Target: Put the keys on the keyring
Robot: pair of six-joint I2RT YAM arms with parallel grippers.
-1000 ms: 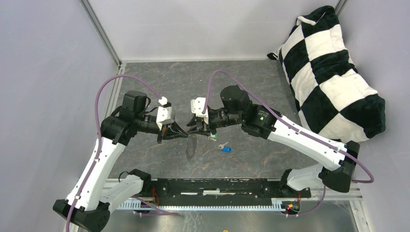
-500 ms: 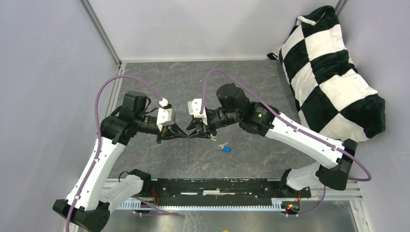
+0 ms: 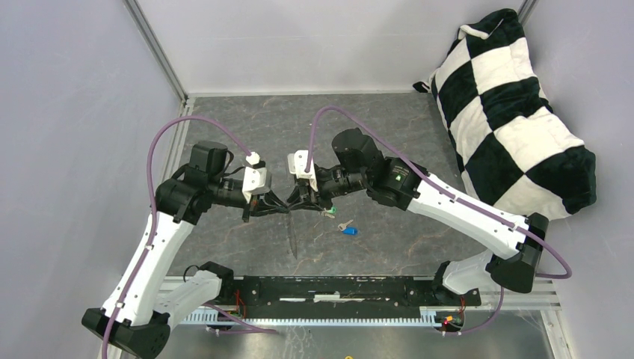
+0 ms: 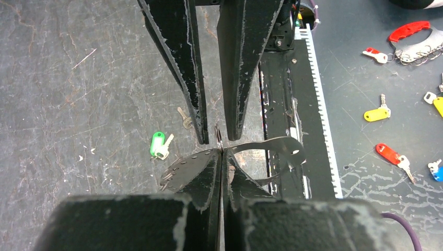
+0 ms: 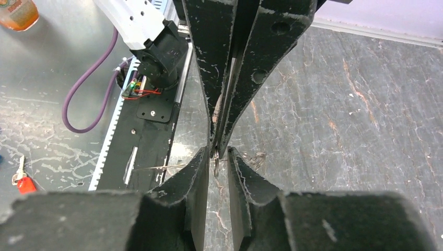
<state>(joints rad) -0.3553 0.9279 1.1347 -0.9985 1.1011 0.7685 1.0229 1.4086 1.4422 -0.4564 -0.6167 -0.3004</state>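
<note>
The left tool (image 4: 221, 156) is pinched fully closed on the top of the keyring (image 3: 292, 238), which hangs edge-on as a thin loop above the middle of the worktop (image 3: 404, 127). The right tool (image 5: 218, 157) faces it tip to tip, jaws slightly apart, straddling the ring's edge. The green-headed key (image 4: 158, 145) and the blue-headed key (image 3: 349, 230) lie on the worktop just beside, toward the near edge.
</note>
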